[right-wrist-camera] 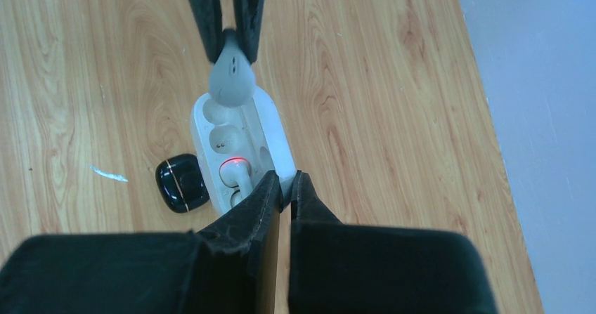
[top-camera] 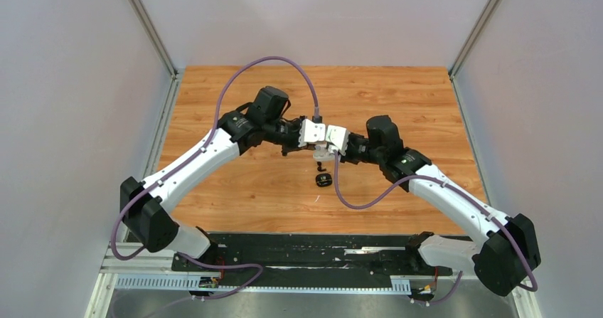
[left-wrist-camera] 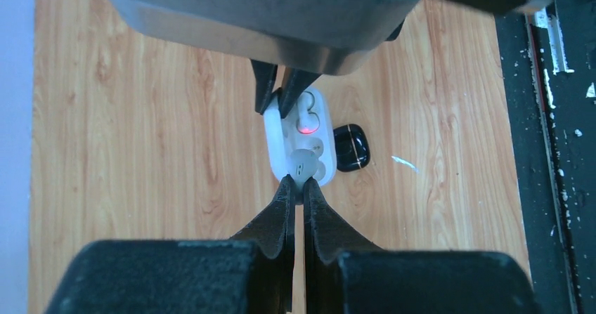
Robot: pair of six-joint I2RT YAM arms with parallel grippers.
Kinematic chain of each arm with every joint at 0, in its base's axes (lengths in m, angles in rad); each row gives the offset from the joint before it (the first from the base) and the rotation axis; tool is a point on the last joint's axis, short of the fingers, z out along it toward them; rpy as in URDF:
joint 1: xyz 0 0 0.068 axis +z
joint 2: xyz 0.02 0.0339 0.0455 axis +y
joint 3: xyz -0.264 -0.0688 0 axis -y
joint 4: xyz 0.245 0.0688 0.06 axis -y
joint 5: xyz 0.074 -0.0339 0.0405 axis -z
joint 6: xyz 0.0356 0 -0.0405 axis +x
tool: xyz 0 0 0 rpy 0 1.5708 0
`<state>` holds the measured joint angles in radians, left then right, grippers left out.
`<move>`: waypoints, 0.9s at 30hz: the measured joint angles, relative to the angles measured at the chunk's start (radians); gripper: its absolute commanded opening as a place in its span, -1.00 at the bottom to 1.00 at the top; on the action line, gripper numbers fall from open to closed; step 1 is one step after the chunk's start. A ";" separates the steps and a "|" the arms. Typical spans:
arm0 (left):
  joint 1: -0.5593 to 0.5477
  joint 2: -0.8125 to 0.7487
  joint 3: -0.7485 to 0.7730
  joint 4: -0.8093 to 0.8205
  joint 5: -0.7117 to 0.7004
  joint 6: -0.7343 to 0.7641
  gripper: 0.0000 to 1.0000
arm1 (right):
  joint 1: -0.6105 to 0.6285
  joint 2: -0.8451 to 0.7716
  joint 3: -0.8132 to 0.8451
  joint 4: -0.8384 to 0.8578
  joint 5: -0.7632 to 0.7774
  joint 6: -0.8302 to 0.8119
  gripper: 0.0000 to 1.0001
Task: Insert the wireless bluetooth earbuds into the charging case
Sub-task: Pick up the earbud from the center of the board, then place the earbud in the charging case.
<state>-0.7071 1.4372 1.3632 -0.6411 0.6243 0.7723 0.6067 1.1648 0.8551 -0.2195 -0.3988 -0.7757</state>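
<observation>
The left gripper [right-wrist-camera: 229, 43] is pinching a white earbud [right-wrist-camera: 228, 79] between narrowly set fingers and is holding it over the end of the open white charging case [right-wrist-camera: 273, 128] farthest from the right gripper [right-wrist-camera: 284, 185]. Whether the bud is touching the case there, I cannot tell. The right gripper is clamping nearly closed on the edge of the case's raised lid, at the opposite end. The right wrist view is showing the case's interior best: a second white earbud [right-wrist-camera: 236, 175] is sitting in the pocket nearest the right gripper's fingers, with a red light [right-wrist-camera: 234, 162] glowing on it, and the pocket beyond it is lying open with small contact dots showing. The left wrist view is showing the same red glow, but the held bud is covering the near end of the case. Both wrist views are showing a small glossy black case [right-wrist-camera: 181, 182] with a thin gold line just beside the charging case on the wooden table [right-wrist-camera: 393, 117], with a white fleck [right-wrist-camera: 109, 175] lying a little past it. The overhead view is hiding part of the charging case under the two meeting wrists, leaving the black case visible
</observation>
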 measured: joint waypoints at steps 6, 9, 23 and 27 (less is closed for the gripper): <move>-0.002 0.038 0.035 -0.043 0.000 -0.040 -1.00 | 0.001 0.000 0.048 -0.001 -0.039 0.053 -1.00; -0.008 0.042 0.045 -0.050 0.004 -0.054 -1.00 | 0.001 0.000 0.054 -0.008 -0.047 0.069 -1.00; -0.024 0.050 0.053 -0.067 -0.031 -0.093 -1.00 | 0.001 0.006 0.057 -0.027 -0.050 0.096 -1.00; -0.025 0.048 0.053 -0.065 -0.068 -0.116 -1.00 | 0.000 0.010 0.057 -0.027 -0.037 0.113 -1.00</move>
<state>-0.7319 1.4857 1.4166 -0.7063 0.5564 0.6563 0.6071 1.1751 0.9119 -0.2466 -0.4355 -0.6624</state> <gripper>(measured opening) 0.064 0.036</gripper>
